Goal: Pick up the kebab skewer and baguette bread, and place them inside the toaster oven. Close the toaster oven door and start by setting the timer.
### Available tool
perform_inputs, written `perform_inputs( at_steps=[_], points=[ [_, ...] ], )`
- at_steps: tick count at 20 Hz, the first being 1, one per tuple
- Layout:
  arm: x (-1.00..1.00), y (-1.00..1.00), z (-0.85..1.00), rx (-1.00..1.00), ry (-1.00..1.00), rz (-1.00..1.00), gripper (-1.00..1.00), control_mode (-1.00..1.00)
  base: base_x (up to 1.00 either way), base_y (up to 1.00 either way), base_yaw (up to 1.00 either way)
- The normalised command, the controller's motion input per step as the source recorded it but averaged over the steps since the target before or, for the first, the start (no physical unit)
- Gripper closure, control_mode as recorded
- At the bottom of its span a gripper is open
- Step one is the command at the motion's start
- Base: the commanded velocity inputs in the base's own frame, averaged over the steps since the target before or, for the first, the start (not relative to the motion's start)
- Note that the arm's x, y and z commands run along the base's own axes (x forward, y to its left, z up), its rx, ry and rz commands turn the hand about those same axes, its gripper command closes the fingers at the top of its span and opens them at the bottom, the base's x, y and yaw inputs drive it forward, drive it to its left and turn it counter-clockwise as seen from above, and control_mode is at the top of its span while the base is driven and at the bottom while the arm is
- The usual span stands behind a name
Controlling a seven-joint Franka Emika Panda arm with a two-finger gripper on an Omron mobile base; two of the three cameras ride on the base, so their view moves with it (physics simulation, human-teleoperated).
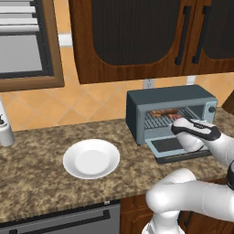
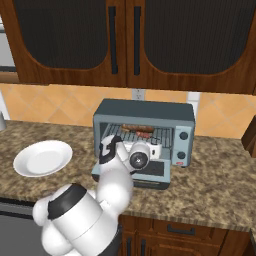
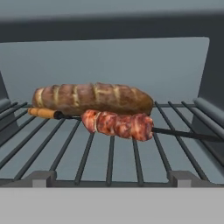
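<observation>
The toaster oven (image 1: 137,109) (image 2: 145,109) stands on the counter with the toaster oven door (image 1: 171,148) (image 2: 155,172) dropped open. On its wire rack (image 3: 109,162) the baguette bread (image 3: 94,98) (image 1: 162,112) (image 2: 135,127) lies at the back. The kebab skewer (image 3: 118,124) (image 1: 175,116) (image 2: 145,134) lies just in front of it, orange tip to the left in the hand view. My gripper (image 1: 176,124) hovers over the open door at the oven's mouth, pointing in and holding nothing. Its fingers are spread open.
A white plate (image 1: 91,158) (image 2: 42,157) sits bare on the granite counter left of the oven. Round knobs (image 1: 211,109) (image 2: 183,135) are on the oven's right side. Dark wood cabinets hang above. A white bottle (image 1: 5,132) stands far left.
</observation>
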Motion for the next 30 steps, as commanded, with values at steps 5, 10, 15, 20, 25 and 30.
perform_inputs(
  at_steps=[5,10,15,20,25,30],
  points=[
    [0.12,0.0,0.0,0.0,0.0,0.0,-1.0,-1.0,0.0,0.0,0.0],
    [0.04,0.0,0.0,0.0,0.0,0.0,-1.0,-1.0,0.0,0.0,0.0],
    [-0.2,-0.12,0.0,0.0,0.0,0.0,-1.0,-1.0,0.0,0.0,0.0],
    [-0.67,-0.45,0.01,0.0,0.03,0.0,-1.0,-1.0,0.0,0.0,0.0],
    [-0.74,-0.48,0.0,0.0,0.09,0.0,-1.0,-1.0,0.0,0.0,0.0],
    [-0.76,-0.51,0.0,0.0,0.14,0.0,-1.0,-1.0,0.0,0.0,0.0]
  ],
)
